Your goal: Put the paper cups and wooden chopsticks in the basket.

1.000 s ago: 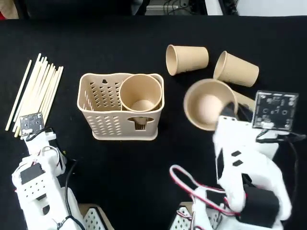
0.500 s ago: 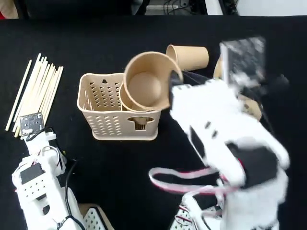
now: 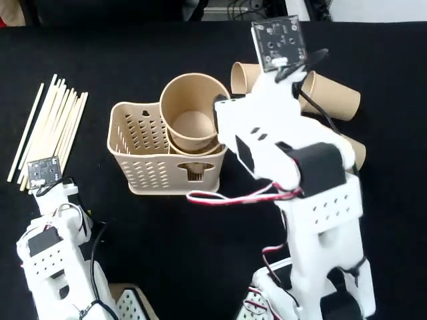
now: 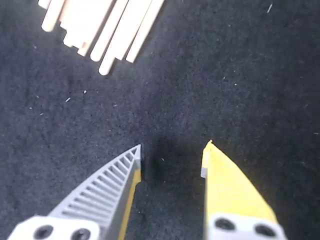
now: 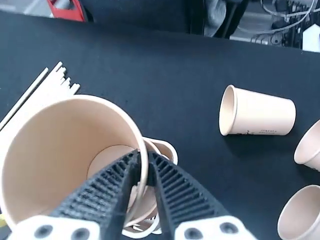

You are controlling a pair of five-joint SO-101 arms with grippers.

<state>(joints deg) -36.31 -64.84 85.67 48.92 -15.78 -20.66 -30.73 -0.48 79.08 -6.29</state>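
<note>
Over the basket's (image 3: 137,152) right compartment, the right gripper (image 5: 142,159) has swung a paper cup (image 3: 191,107) in from the right. It pinches the cup's rim and nests it into the seated cup (image 3: 200,148); release looks next. The left compartment lies open for the chopsticks (image 3: 53,120). The left gripper (image 4: 171,155) is spread, just near of them.

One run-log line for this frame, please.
right gripper: shut on paper cup rim, over basket | left gripper: open, near chopsticks | loose cups: three
</note>
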